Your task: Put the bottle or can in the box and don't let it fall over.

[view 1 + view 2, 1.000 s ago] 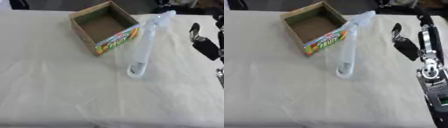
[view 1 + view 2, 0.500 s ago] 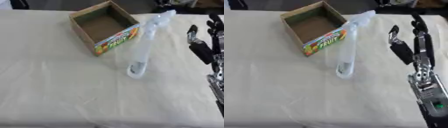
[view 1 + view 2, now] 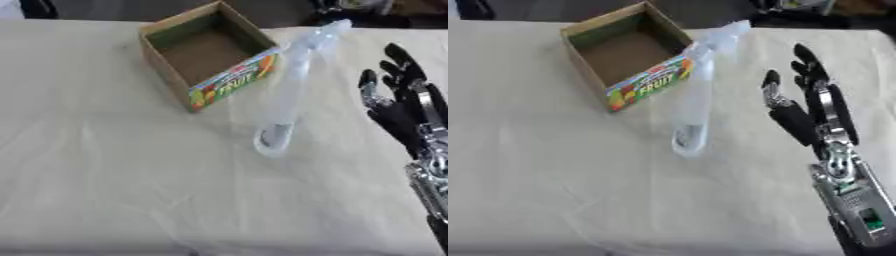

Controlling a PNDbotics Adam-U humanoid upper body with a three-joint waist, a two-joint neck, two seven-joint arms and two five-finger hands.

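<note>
The robot's black right hand [image 3: 808,112] stands with straight, spread fingers [image 3: 805,56] pointing away. Left of the fingers, apart from them, a clear plastic bottle [image 3: 696,102] stands beside the open brown cardboard box [image 3: 627,55] (its label reads "FRUIT").

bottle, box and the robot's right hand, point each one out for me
bottle [image 3: 289,95], left eye view, middle of its clear body.
box [image 3: 234,83], left eye view, printed front wall.
right hand [image 3: 796,121], right eye view, on the palm, fingers straight.
</note>
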